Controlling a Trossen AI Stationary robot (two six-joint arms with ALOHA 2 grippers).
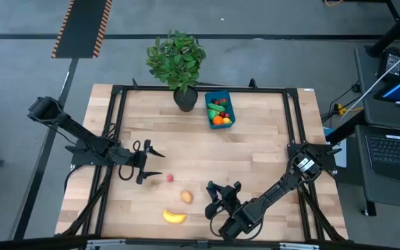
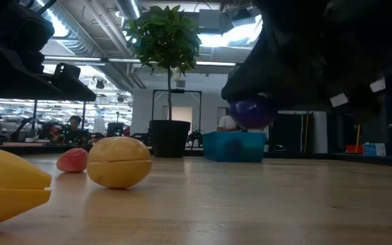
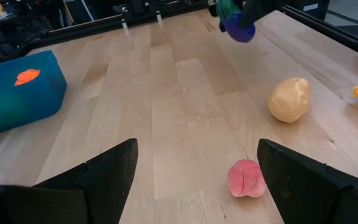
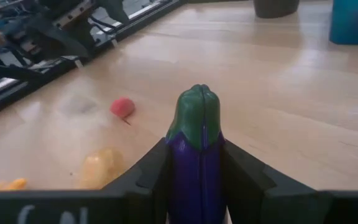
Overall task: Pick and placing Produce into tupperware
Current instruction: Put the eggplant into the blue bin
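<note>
Right gripper [image 4: 194, 165]: fingers clenched on the purple eggplant [image 4: 196, 155], its green cap pointing forward away from the wrist; in the high view this gripper [image 1: 222, 192] sits over the near middle of the surface, right of the loose fruit.
Eggplant height: in the low view the eggplant [image 2: 252, 112] hangs clear above the wood, tucked under the dark bulk of the arm.
Left gripper [image 1: 150, 162]: fingers spread wide, nothing between them, at the left-centre of the surface and pointing toward the middle.
Left fingers [image 3: 107, 177]: the wrist view shows bare wood between the two dark tips, and the red berry [image 3: 247, 179] lies on the wood near one of them.
Red berry: lying on the surface just beyond the left gripper's tips, small and pinkish [image 1: 169, 178].
Potato [image 1: 186, 197]: tan, resting on the wood between the berry and the banana, with a seam around its middle in the low view [image 2: 119, 162].
Banana [image 1: 174, 217]: yellow, lying close to the near edge, just beside the potato.
Tupperware [image 1: 220, 110]: blue, open, at the far middle of the surface, already holding several pieces — orange, red and green ones show inside.
Plant [image 1: 178, 61]: leafy green, in a dark pot [image 1: 185, 100] just left of the tupperware.
Surface [image 1: 255, 153]: light wood, framed by black rails.
Background: a person is seated far off in the room behind, in the low view [image 2: 73, 126].
</note>
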